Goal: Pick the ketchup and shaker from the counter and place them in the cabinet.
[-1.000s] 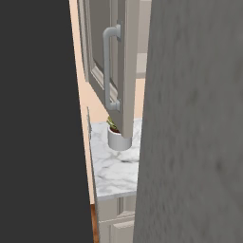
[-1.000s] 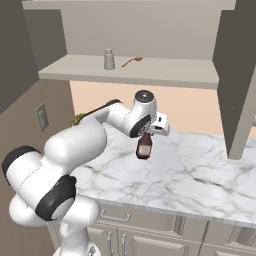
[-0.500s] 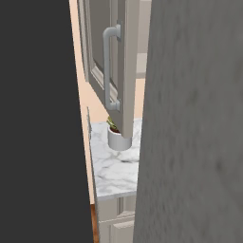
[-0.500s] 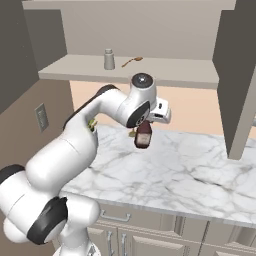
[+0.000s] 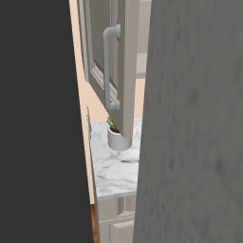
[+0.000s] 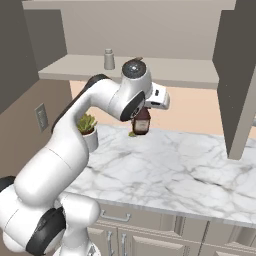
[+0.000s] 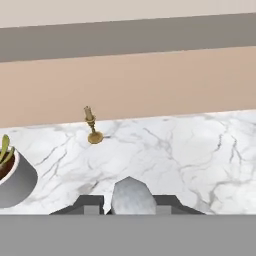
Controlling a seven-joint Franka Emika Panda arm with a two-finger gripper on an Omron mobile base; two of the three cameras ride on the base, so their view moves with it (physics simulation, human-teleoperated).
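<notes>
The ketchup point(image 6: 141, 123), a dark brown bottle, hangs above the back of the white marble counter point(image 6: 175, 165), and my gripper point(image 6: 143, 112) is shut on its neck. In the hand view its grey cap point(image 7: 130, 195) sits between my fingertips, the gripper point(image 7: 130, 206) pointing at the counter point(image 7: 170, 145) and the back wall. The grey shaker point(image 6: 108, 59) stands on the open cabinet's shelf point(image 6: 75, 67), up and to the left of my hand.
A potted plant point(image 6: 89, 132) point(image 7: 10, 175) point(image 5: 118, 140) stands at the counter's left end. A small brass candlestick point(image 7: 91, 127) sits near the wall. An open cabinet door point(image 6: 240, 75) hangs at the right; another door point(image 5: 110, 66) blocks much of the left base view.
The arm has lifted the ketchup higher above the counter and turned the hand; the elbow swung down and to the left. The shaker stayed on the shelf.
</notes>
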